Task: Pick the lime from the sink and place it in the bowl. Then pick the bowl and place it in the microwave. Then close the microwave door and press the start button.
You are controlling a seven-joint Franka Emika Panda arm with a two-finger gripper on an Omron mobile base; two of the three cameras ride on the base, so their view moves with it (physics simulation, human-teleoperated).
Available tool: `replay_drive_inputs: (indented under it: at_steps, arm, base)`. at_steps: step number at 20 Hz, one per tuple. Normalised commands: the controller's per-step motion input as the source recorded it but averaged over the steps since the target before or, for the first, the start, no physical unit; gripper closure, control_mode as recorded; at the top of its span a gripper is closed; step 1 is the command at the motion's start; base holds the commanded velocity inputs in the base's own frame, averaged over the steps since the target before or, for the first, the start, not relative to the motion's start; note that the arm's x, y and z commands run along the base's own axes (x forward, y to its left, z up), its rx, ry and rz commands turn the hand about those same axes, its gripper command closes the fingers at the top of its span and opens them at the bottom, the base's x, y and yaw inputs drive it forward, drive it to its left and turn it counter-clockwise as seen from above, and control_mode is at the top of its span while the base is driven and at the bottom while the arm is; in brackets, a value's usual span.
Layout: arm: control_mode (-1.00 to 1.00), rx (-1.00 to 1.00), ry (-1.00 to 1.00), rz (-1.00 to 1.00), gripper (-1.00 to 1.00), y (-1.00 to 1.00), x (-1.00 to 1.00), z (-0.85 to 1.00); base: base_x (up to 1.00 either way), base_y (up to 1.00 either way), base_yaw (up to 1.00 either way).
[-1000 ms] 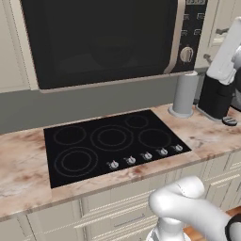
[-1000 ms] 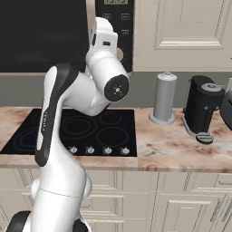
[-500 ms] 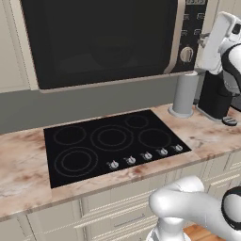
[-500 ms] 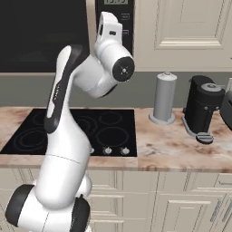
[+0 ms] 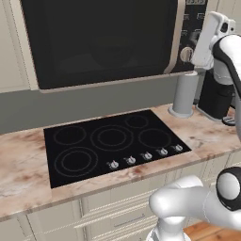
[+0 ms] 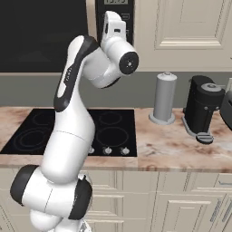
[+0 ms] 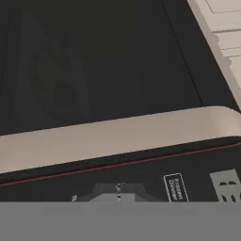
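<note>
Above the black cooktop (image 5: 113, 143), the microwave (image 5: 108, 40) hangs with the microwave door (image 5: 101, 42) shut flat against its front, the dark glass giving only a dim hint of the bowl (image 5: 110, 49) inside, a faint rounded shape behind the pane. The lime cannot be made out through the glass. The white arm (image 6: 72, 122) rises from the base and bends up so that its hand (image 5: 209, 35) stands in front of the black control panel (image 5: 190, 33) at the microwave's right end, just beside the round knob (image 5: 187, 54). The claw itself is hidden behind the hand in the right base view and shows only dimly in the left one; its fingers are pressed together with nothing between them. In the hand view the camera looks closely along the silver-grey door frame (image 7: 122, 134), which runs as a pale rounded band across the picture, with dark glass on one side and the black panel with small white labelled buttons (image 7: 175, 187) on the other; whether the fingertips touch a button cannot be told. On the marbled desk (image 5: 23, 174) to the right of the cooktop stands an upright grey cylinder (image 6: 164, 97), and just beside it, further right, a black coffee machine (image 6: 203, 106). Cream cabinet fronts (image 6: 190, 22) sit to the right of the microwave, and cream drawers (image 5: 113, 214) run below the desk.
</note>
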Motion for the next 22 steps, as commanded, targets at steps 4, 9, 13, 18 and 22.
replay_drive_inputs:
  at_steps: [4,9,13,18,22]
  arm:
    - [-1.0,-0.03,0.0,0.0,1.0,-0.08,0.43,0.0]
    - [-1.0,0.0,0.0,0.0,1.0,-0.26,0.28,0.0]
    - [-1.0,-0.01,0.0,0.0,1.0,-0.12,0.42,0.0]
    - [-1.0,-0.06,0.0,0.0,1.0,0.0,0.35,-0.04]
    - [-1.0,-0.07,-0.02,0.0,1.0,0.0,0.27,-0.06]
  base:
    - [0.0,0.0,0.0]
    - [0.0,0.0,0.0]
    - [0.0,0.0,0.0]
    - [0.0,0.0,0.0]
    - [0.0,0.0,0.0]
